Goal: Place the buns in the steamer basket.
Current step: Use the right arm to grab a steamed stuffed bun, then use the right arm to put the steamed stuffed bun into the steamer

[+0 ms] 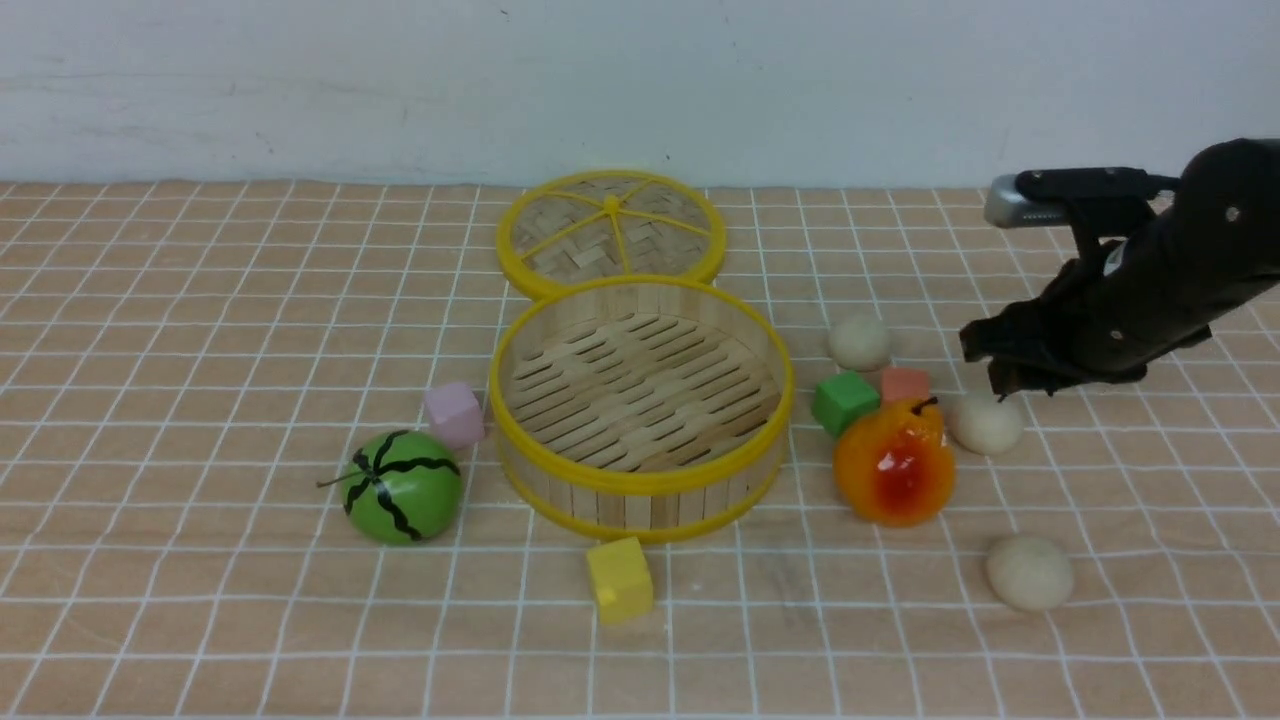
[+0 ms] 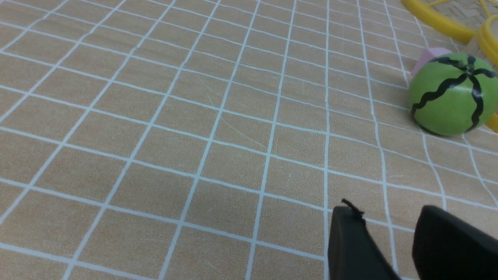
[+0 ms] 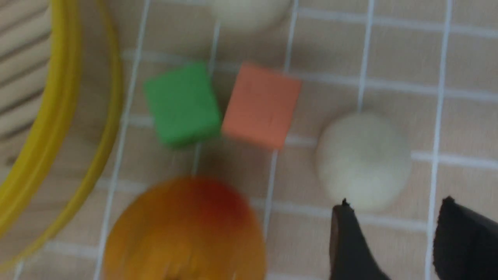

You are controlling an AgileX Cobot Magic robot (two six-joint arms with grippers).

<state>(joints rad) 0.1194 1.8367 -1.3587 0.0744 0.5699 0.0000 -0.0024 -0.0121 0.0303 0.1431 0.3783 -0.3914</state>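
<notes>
Three cream buns lie on the cloth to the right of the steamer basket (image 1: 640, 487): a far bun (image 1: 859, 343), a middle bun (image 1: 987, 423) and a near bun (image 1: 1029, 571). The basket is round bamboo with yellow rims and holds nothing. My right gripper (image 1: 1002, 388) hangs just above and behind the middle bun. In the right wrist view the right gripper (image 3: 396, 204) is open, nothing sits between its fingers, and the middle bun (image 3: 363, 159) lies just beyond one fingertip. My left gripper (image 2: 387, 212) is open over bare cloth.
The woven lid (image 1: 611, 232) lies behind the basket. An orange-red pear (image 1: 895, 462), a green cube (image 1: 845, 402) and an orange cube (image 1: 905, 384) crowd between the basket and the middle bun. A toy watermelon (image 1: 402, 487), a pink cube (image 1: 454, 414) and a yellow cube (image 1: 619, 579) lie left and front.
</notes>
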